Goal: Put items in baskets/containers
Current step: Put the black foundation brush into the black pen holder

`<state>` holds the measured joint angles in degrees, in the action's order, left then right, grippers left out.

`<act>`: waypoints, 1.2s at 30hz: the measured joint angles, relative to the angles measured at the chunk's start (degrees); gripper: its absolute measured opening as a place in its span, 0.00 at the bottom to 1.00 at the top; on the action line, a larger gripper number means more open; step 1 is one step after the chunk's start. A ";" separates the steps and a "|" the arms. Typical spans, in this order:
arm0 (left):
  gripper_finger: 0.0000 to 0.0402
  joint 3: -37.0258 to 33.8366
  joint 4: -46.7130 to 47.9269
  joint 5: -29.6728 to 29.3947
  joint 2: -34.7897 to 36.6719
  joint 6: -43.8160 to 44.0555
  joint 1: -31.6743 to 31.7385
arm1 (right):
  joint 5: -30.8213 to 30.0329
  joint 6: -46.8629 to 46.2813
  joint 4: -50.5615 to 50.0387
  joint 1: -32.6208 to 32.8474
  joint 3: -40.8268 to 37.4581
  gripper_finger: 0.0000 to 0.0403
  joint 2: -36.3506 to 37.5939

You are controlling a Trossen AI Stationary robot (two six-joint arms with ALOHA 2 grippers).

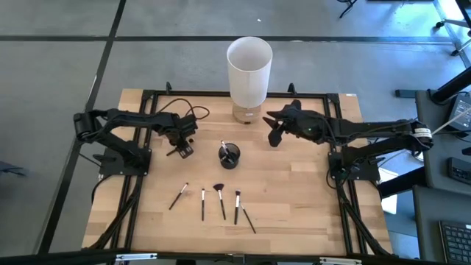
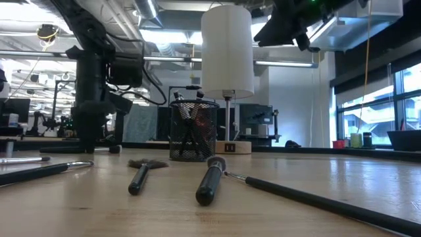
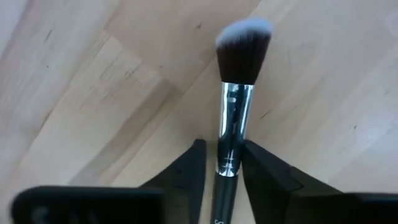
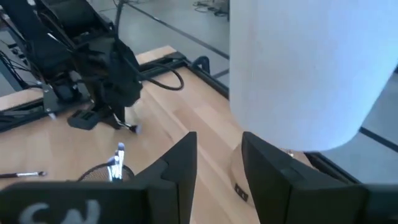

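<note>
A makeup brush [image 3: 235,106] with a silver ferrule and dark, pale-tipped bristles lies flat on the wooden table left of the dark mesh cup [image 1: 229,154]. My left gripper [image 1: 180,145] is closing on it. The cup stands on its base and holds a few brushes [image 2: 191,122] upright. Several more brushes [image 1: 220,199] lie in a row toward the near edge. My right gripper [image 4: 217,168] hangs open and empty in the air by the white cylinder, right of the cup. My left gripper has the brush, not yet pinched, between its two fingers where the silver ferrule meets the dark handle [image 3: 227,167]. The fingers come from above, pointing down, and lie across the brush. The brush lies flat on the table, its bristles pointing away from the fingers.
A tall white cylinder [image 1: 249,66] on a wooden base stands at the far edge, just behind the cup and close to my right gripper [image 1: 274,135]. A black frame [image 1: 147,96] runs around the table. Bare wood lies between the cup and the row of brushes.
</note>
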<state>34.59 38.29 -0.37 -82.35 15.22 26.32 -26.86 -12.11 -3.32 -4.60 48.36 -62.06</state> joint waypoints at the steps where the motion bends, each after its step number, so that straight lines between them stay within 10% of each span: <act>1: 0.20 -0.22 -0.23 -0.23 0.52 0.64 -0.02 | -0.01 0.34 0.25 0.00 0.00 0.31 0.00; 15: 0.15 -0.70 -5.62 -3.09 15.49 9.16 -4.63 | -0.02 0.29 0.73 0.00 0.00 0.31 -0.01; 25: 0.13 -0.52 -37.89 -9.33 27.34 7.45 -15.81 | -0.16 -0.92 0.04 0.02 0.00 0.31 0.00; 36: 0.14 -0.46 -69.78 -28.11 12.53 -5.04 -28.84 | -1.95 -1.37 0.04 0.02 0.02 0.31 -0.02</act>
<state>34.13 -31.49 -28.48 -69.82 10.17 -2.52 -28.82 -13.47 -3.29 -4.58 48.38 -62.08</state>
